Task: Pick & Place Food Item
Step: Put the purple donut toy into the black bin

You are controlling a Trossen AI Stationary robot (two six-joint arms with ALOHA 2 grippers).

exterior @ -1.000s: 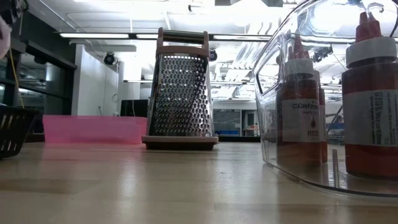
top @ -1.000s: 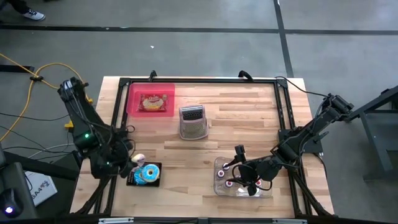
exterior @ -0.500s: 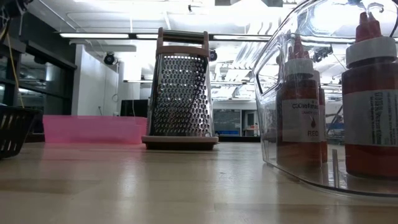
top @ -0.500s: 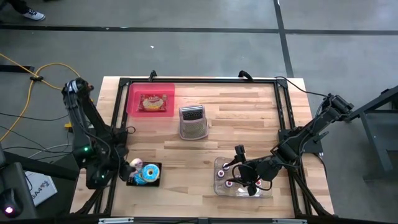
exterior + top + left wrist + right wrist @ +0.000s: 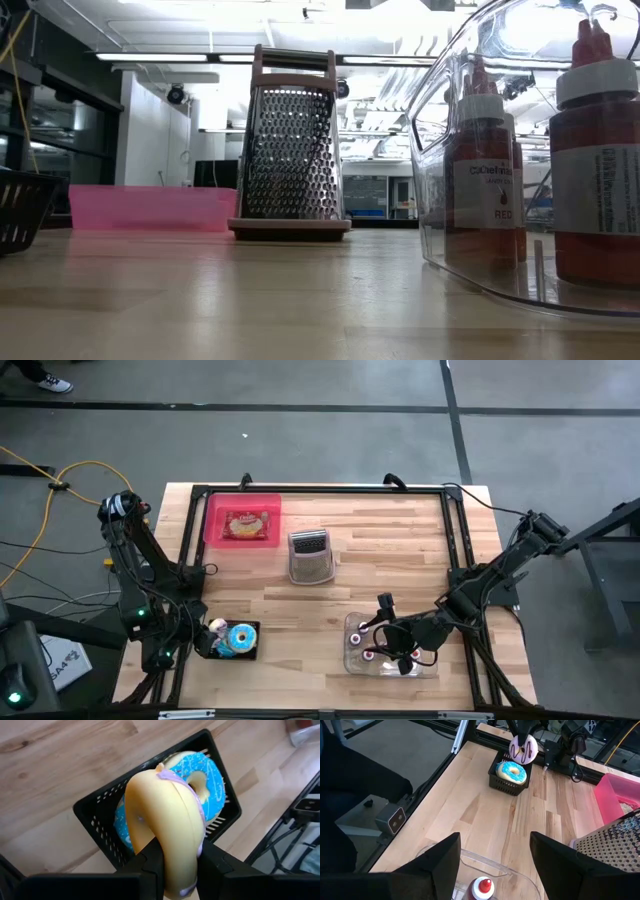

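My left gripper (image 5: 181, 870) is shut on a pale yellow donut with purple icing (image 5: 165, 815), just above the left end of a black basket (image 5: 95, 815) at the table's near left. A blue-iced donut (image 5: 210, 775) lies flat in that basket. The right wrist view shows the held donut (image 5: 523, 748) hanging over the blue one (image 5: 512, 771). My right gripper (image 5: 492, 865) stands open above a clear bin (image 5: 352, 660) at the near right, nothing between its fingers. My left gripper pinches the purple-iced donut between its two fingers (image 5: 152, 865), one on each flat face, at the part of the ring nearest the wrist (image 5: 177, 857). The fingers slant down from above. The donut stands on edge, lifted clear above the basket and the blue donut.
A pink tray (image 5: 212, 528) with a packaged food item sits at the far left, a metal box grater (image 5: 310, 555) stands beside it toward the middle. The clear bin holds red sauce bottles (image 5: 485, 170). Bare wood lies between the basket and the bin.
My left gripper has gone down and toward the table's near edge with the purple-iced donut, rolling at the wrist. The donut has stayed in its fingers and now hangs closer over the basket's left end.
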